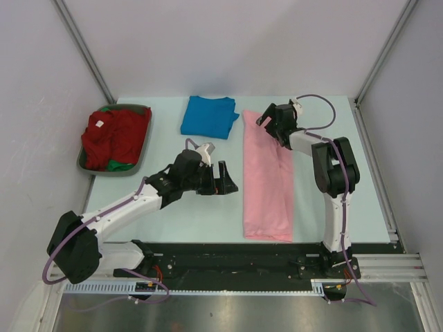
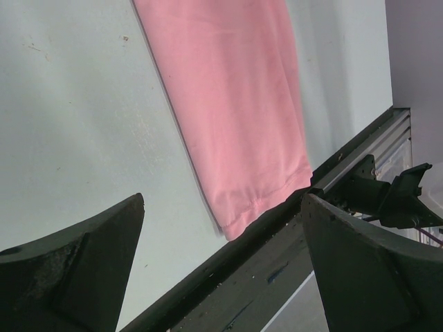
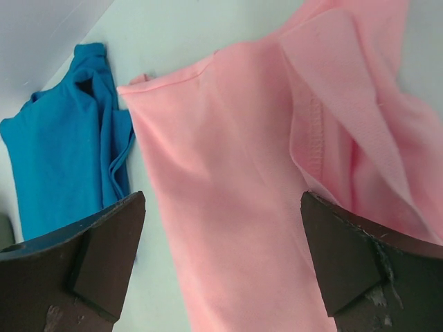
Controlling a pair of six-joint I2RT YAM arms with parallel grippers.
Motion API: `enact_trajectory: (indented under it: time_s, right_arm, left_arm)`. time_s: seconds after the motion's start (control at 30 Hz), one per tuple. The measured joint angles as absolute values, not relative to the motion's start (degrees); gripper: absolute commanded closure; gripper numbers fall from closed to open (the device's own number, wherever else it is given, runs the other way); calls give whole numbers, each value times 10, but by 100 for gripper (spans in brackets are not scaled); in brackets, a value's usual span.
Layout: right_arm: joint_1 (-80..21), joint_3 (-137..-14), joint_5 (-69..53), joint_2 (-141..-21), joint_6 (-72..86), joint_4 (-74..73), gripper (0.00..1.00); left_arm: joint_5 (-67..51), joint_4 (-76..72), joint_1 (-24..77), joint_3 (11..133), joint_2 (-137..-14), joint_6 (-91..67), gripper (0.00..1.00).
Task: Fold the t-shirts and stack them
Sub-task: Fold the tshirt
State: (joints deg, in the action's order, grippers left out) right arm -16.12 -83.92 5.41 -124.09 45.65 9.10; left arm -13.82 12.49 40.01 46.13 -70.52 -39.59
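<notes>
Pale green surface point(image 1: 173, 207). Pink t-shirt point(image 1: 268, 187) in long folded strip, right of centre. Left pincer point(image 1: 230, 178) agape, empty, just beside it. Right pincer point(image 1: 266, 119) agape above its far end. Blue t-shirt point(image 1: 208, 116) folded beyond. Red t-shirts point(image 1: 114, 135) in tray point(image 1: 145, 149), far left.

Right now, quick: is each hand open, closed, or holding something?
Left hand: open, holding nothing, beside the pink t-shirt.
Right hand: open, holding nothing, over the pink t-shirt's far end.

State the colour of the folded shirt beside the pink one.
The folded shirt is blue, clearest in the top view.
</notes>
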Motion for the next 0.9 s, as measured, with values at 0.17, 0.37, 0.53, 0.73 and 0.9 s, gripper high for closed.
enact_trajectory:
  time_s: [0.17, 0.37, 0.53, 0.73, 0.9]
  right_arm:
    - [-161, -845, 84, -1230, 431, 70, 0]
    - [-164, -869, 122, -1230, 399, 34, 0]
    - [-171, -883, 177, -1230, 368, -2, 0]
    - [-179, -884, 212, -1222, 334, -23, 0]
    - [-189, -897, 219, -1200, 305, -30, 4]
  left_arm:
    - [-140, 121, 400, 461, -710, -396, 0]
    - [-142, 120, 400, 461, -712, -396, 0]
    - [-142, 120, 400, 461, -712, -396, 0]
    - [-142, 120, 400, 461, -712, -396, 0]
    - [-142, 120, 400, 461, -712, -396, 0]
